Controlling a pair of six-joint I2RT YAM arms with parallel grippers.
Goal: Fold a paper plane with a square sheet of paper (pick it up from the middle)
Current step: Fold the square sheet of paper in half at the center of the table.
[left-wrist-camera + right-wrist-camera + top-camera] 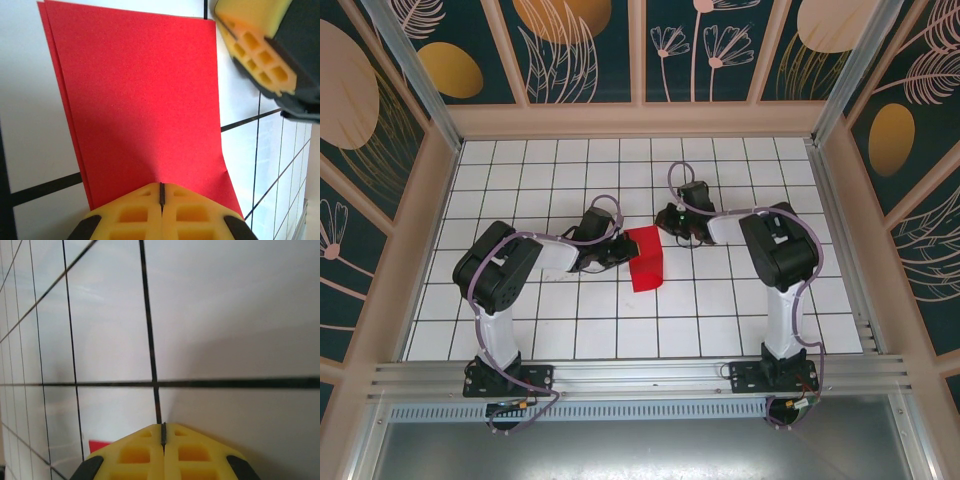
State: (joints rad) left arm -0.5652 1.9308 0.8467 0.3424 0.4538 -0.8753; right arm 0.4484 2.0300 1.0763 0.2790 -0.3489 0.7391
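The worktop (520,330) is a white surface ruled by thin black lines into square tiles, matte, with soft shadows under the arms. Around it stand walls (580,50) of dark teal panels painted with peach leaves, flowers and ovals, set in pale beige framing. A ridged aluminium rail (640,375) runs along the near edge, where both arm bases are bolted.

The red sheet of paper (645,258) lies near the middle of the grid between the two arms. It is folded double, with two layers showing at one edge (47,75). The left jaws are closed, their yellow fingertips (135,215) at the sheet's left edge; I cannot tell whether they pinch it. The right jaws are closed too, their fingertips (135,455) over bare white tile just beside the sheet's far corner.
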